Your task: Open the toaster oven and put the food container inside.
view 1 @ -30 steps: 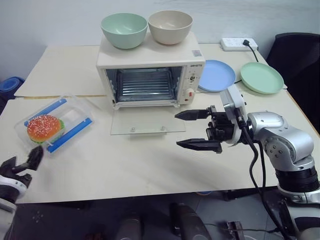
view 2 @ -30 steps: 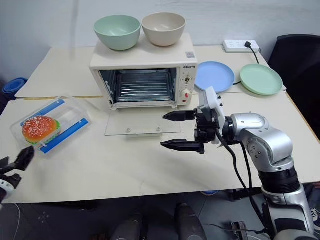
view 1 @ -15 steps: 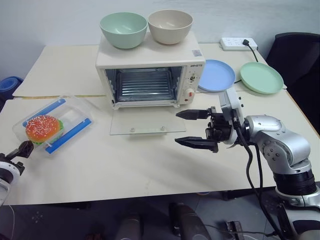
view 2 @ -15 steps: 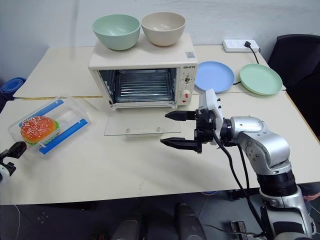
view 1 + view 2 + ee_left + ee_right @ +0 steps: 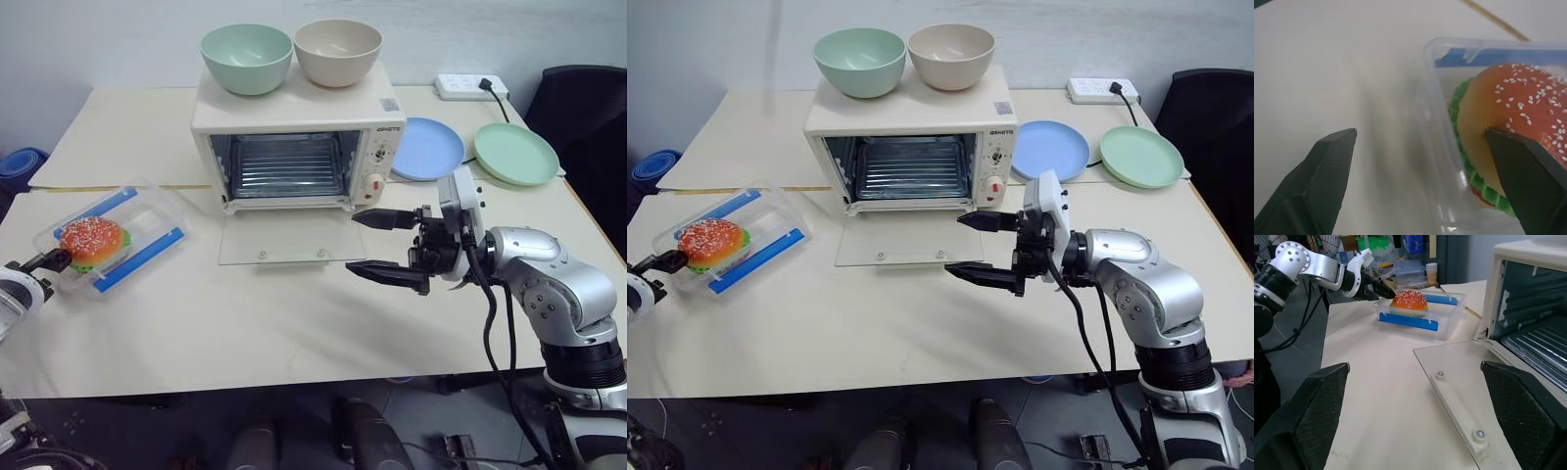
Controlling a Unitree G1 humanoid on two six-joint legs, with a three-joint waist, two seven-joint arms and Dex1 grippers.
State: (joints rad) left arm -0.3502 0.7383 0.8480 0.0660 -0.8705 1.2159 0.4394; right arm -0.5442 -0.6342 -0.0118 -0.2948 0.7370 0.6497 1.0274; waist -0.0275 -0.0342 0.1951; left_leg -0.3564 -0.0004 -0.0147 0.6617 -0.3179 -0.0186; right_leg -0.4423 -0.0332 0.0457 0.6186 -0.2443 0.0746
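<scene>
The toaster oven [image 5: 294, 110] stands at the back middle of the table, cream-white, its glass door [image 5: 289, 240] lying open and flat in front of it, the wire rack showing inside. The food container [image 5: 113, 240] is a clear box with blue strips and a sesame-bun burger inside, resting at the table's left. My left gripper [image 5: 44, 262] is open at the container's left end; in the left wrist view the container's corner wall [image 5: 1435, 147] lies between its fingers. My right gripper [image 5: 353, 243] hangs open beside the door's right edge, holding nothing.
A green bowl [image 5: 247, 57] and a beige bowl [image 5: 338, 51] sit on the oven's top. A blue plate [image 5: 426, 147], a green plate [image 5: 514, 152] and a power strip [image 5: 470, 86] lie at the back right. A black chair [image 5: 588, 108] stands past the table's right corner.
My left gripper has moved from the table's front-left edge up to the container's left end. The right gripper has stayed by the open door.
</scene>
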